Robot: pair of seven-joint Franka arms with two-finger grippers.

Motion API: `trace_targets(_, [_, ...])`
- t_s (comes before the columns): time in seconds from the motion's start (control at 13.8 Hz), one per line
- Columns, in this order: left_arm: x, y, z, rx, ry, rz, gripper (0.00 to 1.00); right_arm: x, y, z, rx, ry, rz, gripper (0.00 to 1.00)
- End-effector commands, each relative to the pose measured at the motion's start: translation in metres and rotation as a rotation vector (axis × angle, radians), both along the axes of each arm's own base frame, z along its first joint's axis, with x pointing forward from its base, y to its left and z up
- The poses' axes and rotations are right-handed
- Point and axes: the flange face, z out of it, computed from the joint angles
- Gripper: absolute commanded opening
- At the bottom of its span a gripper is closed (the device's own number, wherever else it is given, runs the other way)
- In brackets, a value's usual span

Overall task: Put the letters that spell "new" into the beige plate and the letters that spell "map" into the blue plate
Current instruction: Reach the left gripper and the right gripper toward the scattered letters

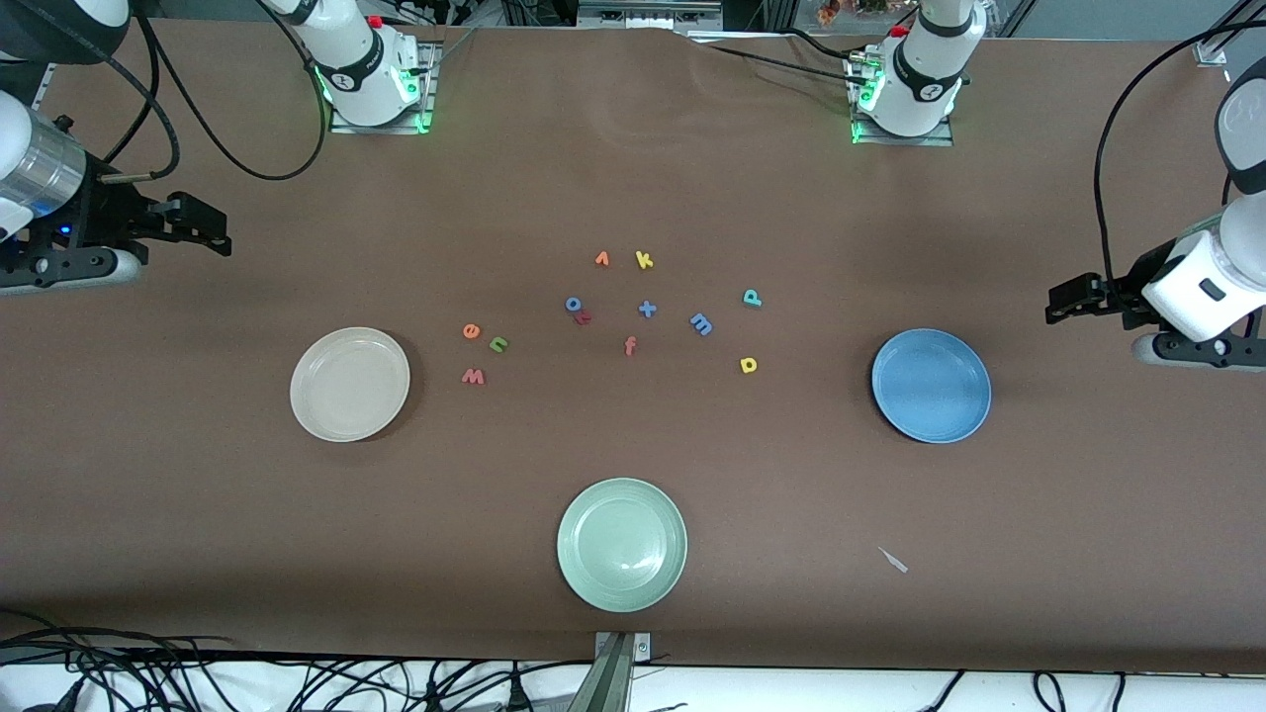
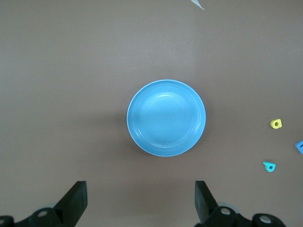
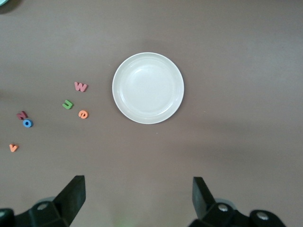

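Brown paper covers the whole desk [image 1: 198,514], and nothing has been sorted yet. The beige plate [image 1: 349,384] lies bare toward the right arm's end, the blue plate [image 1: 931,386] bare toward the left arm's end, and a pale green plate [image 1: 622,544] sits between them, nearer the front camera. All the letters lie loose on the desk in the middle. Just beside the beige plate there's a tight cluster: the orange "e" [image 1: 472,331], the green "n" [image 1: 498,344] close to it, and the pinkish-red "w" [image 1: 474,376] a touch nearer the camera. Closer to the blue plate lie the blue "m" [image 1: 701,323], the teal "p" [image 1: 752,298] and the yellow "a" [image 1: 749,365], spread apart from one another. Between the two groups sit the extras: an orange "v" [image 1: 601,259], a yellow "k" [image 1: 644,260], a blue "o" [image 1: 573,304] touching a small red letter [image 1: 584,317], a blue cross shape [image 1: 647,309] and a red "f" [image 1: 630,345]. The right gripper [image 3: 137,196] hangs high at its own end of the desk, jaws spread wide, holding nothing, looking down on the beige plate. The left gripper [image 2: 141,198] hangs up at its end, equally wide and unloaded, looking down on the blue plate.
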Motion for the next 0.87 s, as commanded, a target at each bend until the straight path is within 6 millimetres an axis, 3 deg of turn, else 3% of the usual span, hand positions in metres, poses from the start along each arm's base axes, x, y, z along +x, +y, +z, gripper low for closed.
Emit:
trace_targets(0.0, [0.02,-0.015,-0.002,-0.045,-0.009,-0.008,1.0,-0.001,0.014,-0.007,0.026,-0.003,0.013,1.0])
trace_targets(0.07, [0.022,-0.028,-0.001,-0.043,-0.011,-0.029,1.0,0.002,0.021,-0.012,0.025,-0.001,0.012,1.0])
trace_targets(0.22, [0.03,-0.053,-0.019,-0.044,-0.005,-0.074,1.0,0.009,0.036,-0.026,0.021,0.002,-0.009,1.0])
trace_targets(0.51, [0.035,-0.135,-0.075,-0.062,0.007,-0.08,1.0,0.018,0.067,-0.045,0.017,0.002,0.002,1.0])
trace_targets(0.58, [0.033,-0.158,-0.09,-0.063,-0.005,-0.083,1.0,0.023,0.077,-0.056,0.013,0.007,-0.011,1.0])
trace_targets(0.8, [0.022,-0.2,-0.141,-0.068,-0.023,-0.101,1.0,0.032,0.095,-0.092,-0.001,0.018,-0.068,1.0])
